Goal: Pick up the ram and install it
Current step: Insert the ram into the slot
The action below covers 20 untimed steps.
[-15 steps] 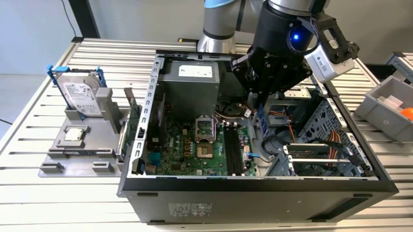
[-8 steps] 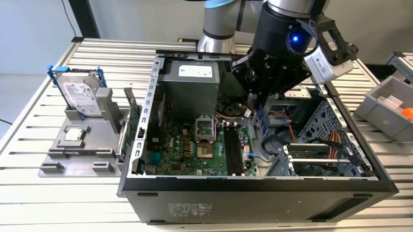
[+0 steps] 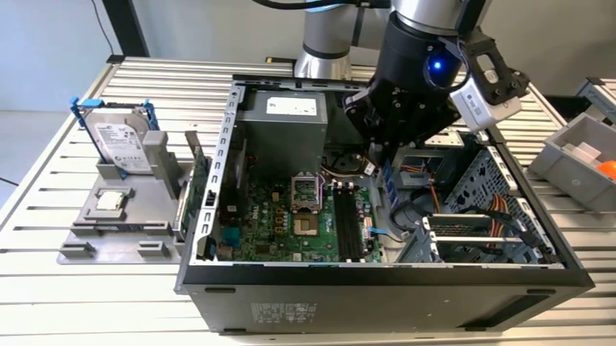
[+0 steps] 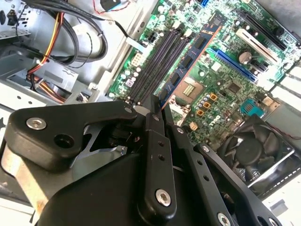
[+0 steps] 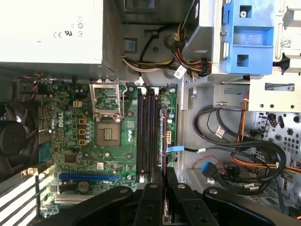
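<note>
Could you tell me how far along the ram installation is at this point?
The pick-up looks done: the gripper is shut on the ram, holding it by one end above the open computer case. In hand now is carrying it over the motherboard, close to the black memory slots. Left to do: seating it, since the slots look bare and the ram is not in one.

Ram lower end hidden between tool fingers. Tool body cut off at frame edge in both wrist views.
</note>
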Each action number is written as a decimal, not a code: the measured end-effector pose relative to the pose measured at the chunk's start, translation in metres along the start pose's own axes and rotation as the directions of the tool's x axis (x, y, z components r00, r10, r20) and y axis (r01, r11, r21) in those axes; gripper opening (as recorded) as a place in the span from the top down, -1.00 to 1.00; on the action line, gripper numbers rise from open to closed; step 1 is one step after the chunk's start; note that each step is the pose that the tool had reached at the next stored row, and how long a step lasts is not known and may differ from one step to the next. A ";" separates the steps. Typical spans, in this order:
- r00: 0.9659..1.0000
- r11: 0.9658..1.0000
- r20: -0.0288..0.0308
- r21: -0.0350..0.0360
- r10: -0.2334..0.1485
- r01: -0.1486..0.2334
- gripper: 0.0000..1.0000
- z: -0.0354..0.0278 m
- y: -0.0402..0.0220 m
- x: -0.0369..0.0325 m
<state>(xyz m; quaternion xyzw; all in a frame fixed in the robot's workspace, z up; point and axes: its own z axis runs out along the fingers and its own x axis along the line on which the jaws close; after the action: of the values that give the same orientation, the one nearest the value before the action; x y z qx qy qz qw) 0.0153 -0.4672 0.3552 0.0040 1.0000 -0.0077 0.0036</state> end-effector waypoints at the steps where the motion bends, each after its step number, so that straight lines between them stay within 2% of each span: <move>1: 1.000 1.000 0.000 0.000 0.000 0.000 1.00 0.0009 0.0000 -0.0003; 17: 1.000 1.000 0.000 0.000 0.000 0.000 1.00 0.0026 0.0001 -0.0011; 20: 1.000 1.000 0.000 0.000 0.000 0.000 1.00 0.0049 0.0001 -0.0011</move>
<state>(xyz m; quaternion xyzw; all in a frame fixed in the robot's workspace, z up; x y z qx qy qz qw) 0.0164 -0.4672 0.3503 0.0040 1.0000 -0.0076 0.0037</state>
